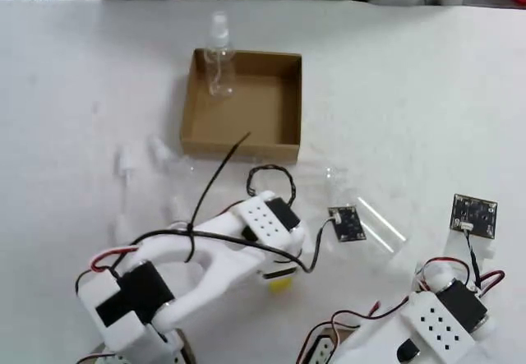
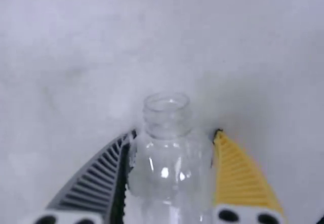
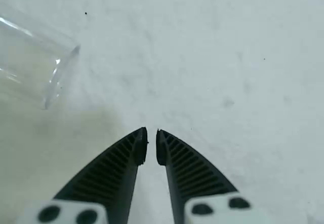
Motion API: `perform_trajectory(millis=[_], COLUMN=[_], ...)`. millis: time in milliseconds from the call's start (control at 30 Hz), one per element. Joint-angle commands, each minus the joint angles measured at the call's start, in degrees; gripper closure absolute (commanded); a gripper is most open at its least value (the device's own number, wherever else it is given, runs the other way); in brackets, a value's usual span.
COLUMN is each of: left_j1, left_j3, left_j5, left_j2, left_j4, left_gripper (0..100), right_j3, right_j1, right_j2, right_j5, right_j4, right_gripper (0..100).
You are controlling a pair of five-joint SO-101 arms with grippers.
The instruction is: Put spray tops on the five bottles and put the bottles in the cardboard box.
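A cardboard box (image 1: 191, 109) stands open-topped mid-worktop (image 1: 411, 93), well in from the far edge and well apart from the right arm but close to the left. One capped bottle (image 1: 219, 60) stands upright in the box's far left corner. The left pincer (image 2: 174, 133) grips a second, uncapped bottle (image 2: 169, 168) by its shoulders, grey and yellow fingers either side, while the right pincer (image 3: 151, 138) is all but closed on nothing, low over the worktop near a third bottle (image 3: 35, 62) lying on its side; several pale spray tops (image 1: 125, 163), too faint to count, lie left of the box.
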Motion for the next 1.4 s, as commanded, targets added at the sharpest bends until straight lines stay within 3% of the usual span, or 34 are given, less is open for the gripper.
perform_trajectory(millis=[0, 400, 533, 667, 833, 1067, 1367], left_j1=[-3.9, -30.6, -44.3, -59.6, -72.7, -82.9, -86.5], left_j3=[-0.4, -0.4, -0.4, 0.5, 8.2, 20.6, 22.5], left_j5=[0.6, 0.7, 0.7, 0.7, 0.8, 6.0, 6.5], left_j2=[-8.7, -32.3, -36.2, -35.9, -34.7, -34.6, -34.5], left_j4=[3.2, 11.4, 11.7, 11.4, 5.1, -8.5, -14.3], left_gripper=[89, 88, 88, 88, 88, 88, 88], right_j3=[-0.3, 0.8, 1.1, 0.9, 0.4, -8.9, -29.3], right_j1=[0.3, -2.2, -6.4, -14.9, -32.0, -51.3, -64.1], right_j2=[0.1, 0.1, 0.1, 0.2, 0.2, 1.0, 21.8], right_j5=[0.3, 0.3, 0.2, -4.1, -6.1, -9.1, -18.5], right_j4=[-0.9, -1.0, -0.7, -0.6, -0.8, 1.5, 2.2], right_gripper=[98.1, 98.1, 98.1, 98.1, 98.1, 98.1, 98.1])
